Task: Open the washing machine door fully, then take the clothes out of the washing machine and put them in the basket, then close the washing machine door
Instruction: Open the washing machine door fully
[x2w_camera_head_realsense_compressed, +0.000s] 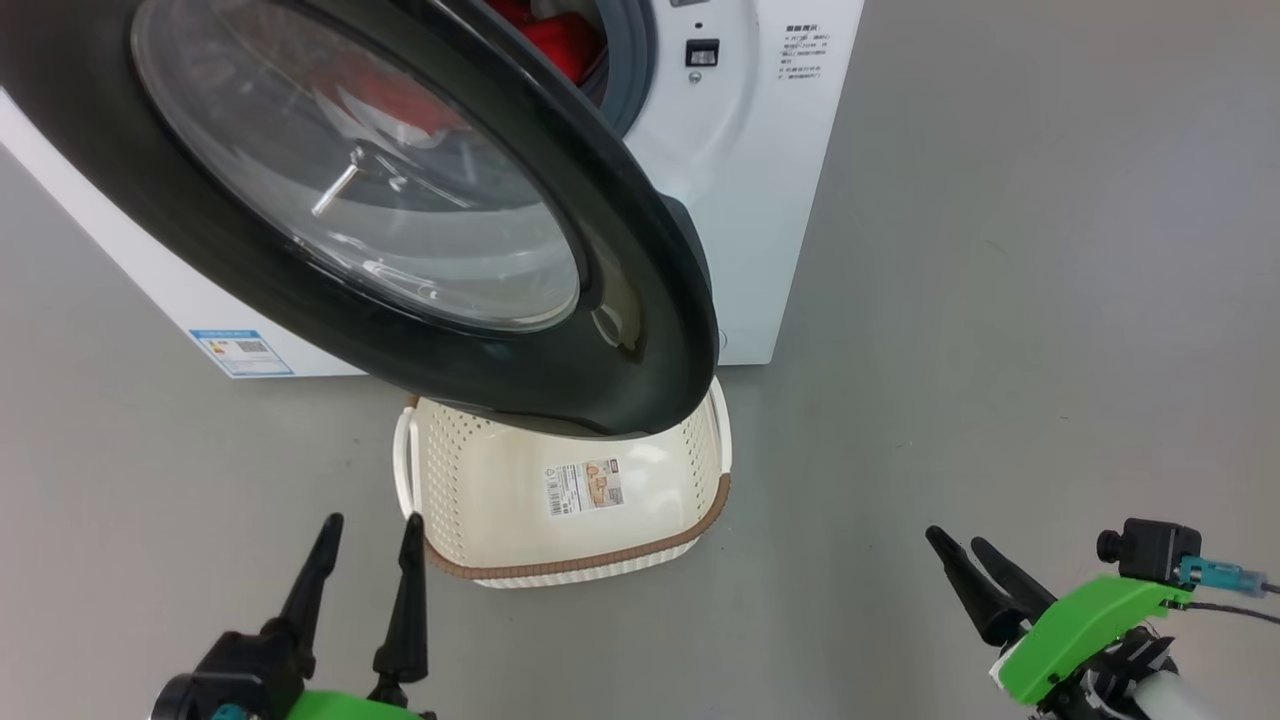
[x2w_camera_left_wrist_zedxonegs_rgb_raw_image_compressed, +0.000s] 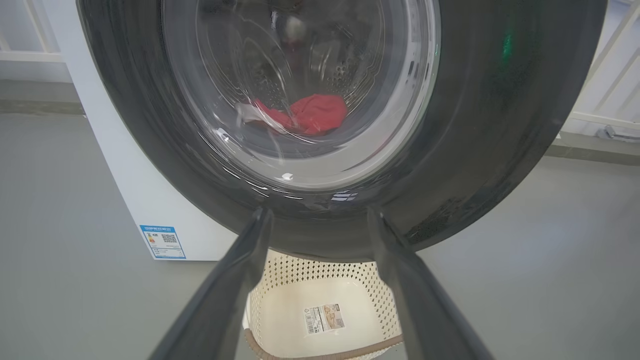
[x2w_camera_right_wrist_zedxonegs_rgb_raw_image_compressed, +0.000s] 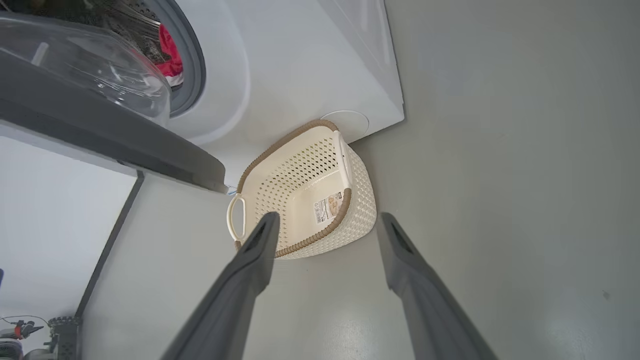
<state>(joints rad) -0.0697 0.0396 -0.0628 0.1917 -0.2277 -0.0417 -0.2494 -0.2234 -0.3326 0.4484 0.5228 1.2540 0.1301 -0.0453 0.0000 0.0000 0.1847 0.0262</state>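
Nearest the robot, the left gripper (x2w_camera_head_realsense_compressed: 371, 522) hung low over the grey floor (x2w_camera_head_realsense_compressed: 1000, 300) with its two dark fingers spread apart and nothing between them. The right gripper (x2w_camera_head_realsense_compressed: 955, 538) sat well off to the right, its fingers likewise parted and empty.

Just beyond the left gripper stood the basket (x2w_camera_head_realsense_compressed: 600, 560), upright on the floor with only a label inside. In the head view its near left corner lay just beside that gripper's inner fingertip; whether they touched could not be told. In the right wrist view the right gripper (x2w_camera_right_wrist_zedxonegs_rgb_raw_image_compressed: 327, 216) pointed toward the basket (x2w_camera_right_wrist_zedxonegs_rgb_raw_image_compressed: 362, 210) from its right side, apart from it.

Above the basket hung the washing machine door (x2w_camera_head_realsense_compressed: 620, 250), swung out from the front, its lower black rim over the basket's far half. In the left wrist view the left gripper (x2w_camera_left_wrist_zedxonegs_rgb_raw_image_compressed: 318, 212) aimed at that lower rim of the door (x2w_camera_left_wrist_zedxonegs_rgb_raw_image_compressed: 475, 125).

Behind stood the washing machine (x2w_camera_head_realsense_compressed: 770, 200), the basket close against the foot of its front. Farthest in, the clothes (x2w_camera_head_realsense_compressed: 555, 40) lay red inside the drum, well apart from both grippers, seen also through the door glass (x2w_camera_left_wrist_zedxonegs_rgb_raw_image_compressed: 310, 112).
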